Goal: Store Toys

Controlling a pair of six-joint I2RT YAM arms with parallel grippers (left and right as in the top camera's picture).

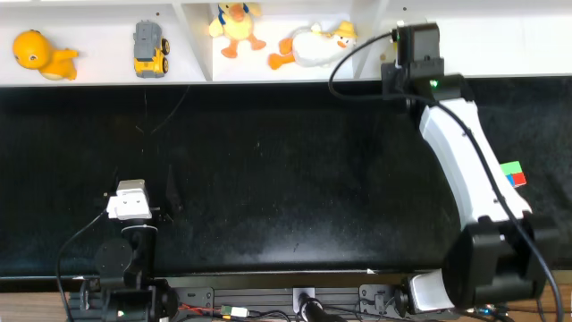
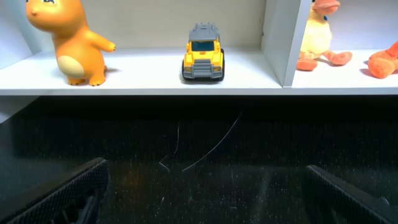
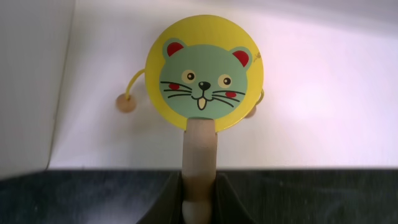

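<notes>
Black tabletop (image 1: 286, 197), white shelf (image 1: 107, 82) along far edge. Right gripper (image 3: 199, 190) pinched the wooden handle of the cat-face rattle drum (image 3: 204, 73). Handle axis pointed straight away from the gripper, with the disc far of it in the shelf's right compartment; resting or lifted, can't tell. Left gripper (image 2: 211, 193) sat spread, near left, well apart.

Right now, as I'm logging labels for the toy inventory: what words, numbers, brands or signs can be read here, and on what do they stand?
No readable text anywhere.
Yellow toy truck: no print can be made out.
Rattle drum in the right claw: a painted cat face, no words.
Orange figure and plush ducks: no tags or lettering visible.
</notes>
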